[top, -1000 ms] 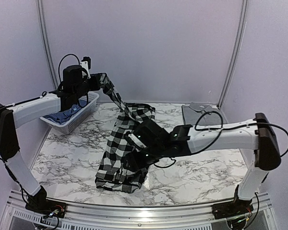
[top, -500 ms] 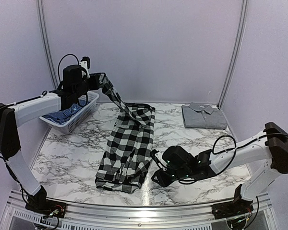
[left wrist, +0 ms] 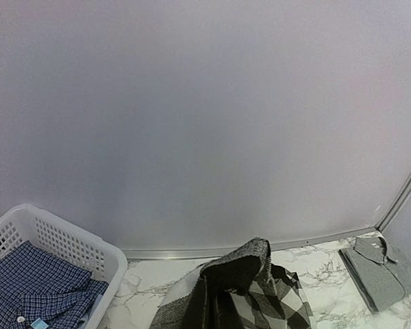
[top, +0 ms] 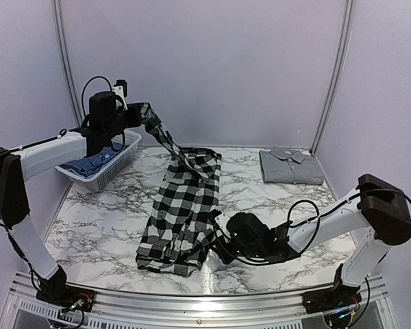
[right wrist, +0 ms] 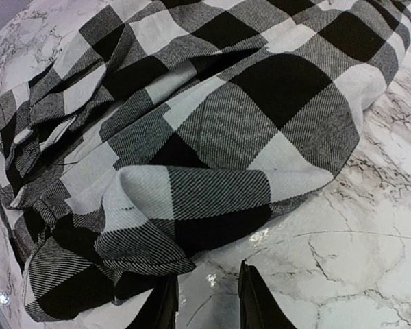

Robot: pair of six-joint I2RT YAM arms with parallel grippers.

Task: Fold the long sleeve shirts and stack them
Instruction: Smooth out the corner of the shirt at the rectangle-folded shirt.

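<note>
I see the checked shirt (top: 181,205) lying lengthwise across the middle of the marble worktop (top: 103,226). One sleeve is lifted to the left jaws, which are clenched on it above the white basket (top: 116,164). A grey shirt (top: 291,166) lies folded at far right. The right jaws sit parted and empty beside the checked shirt's near edge.

There are three shirts: one black-and-white check shirt (top: 181,205) in the middle of the worktop (top: 103,226), one grey shirt (top: 290,166) folded near the far right corner, and one blue check shirt (top: 89,164). The blue one lies in the one white basket (top: 118,163) by the far left corner. There are two robot arms, a left arm (top: 48,152) and a right arm (top: 322,223).
</note>
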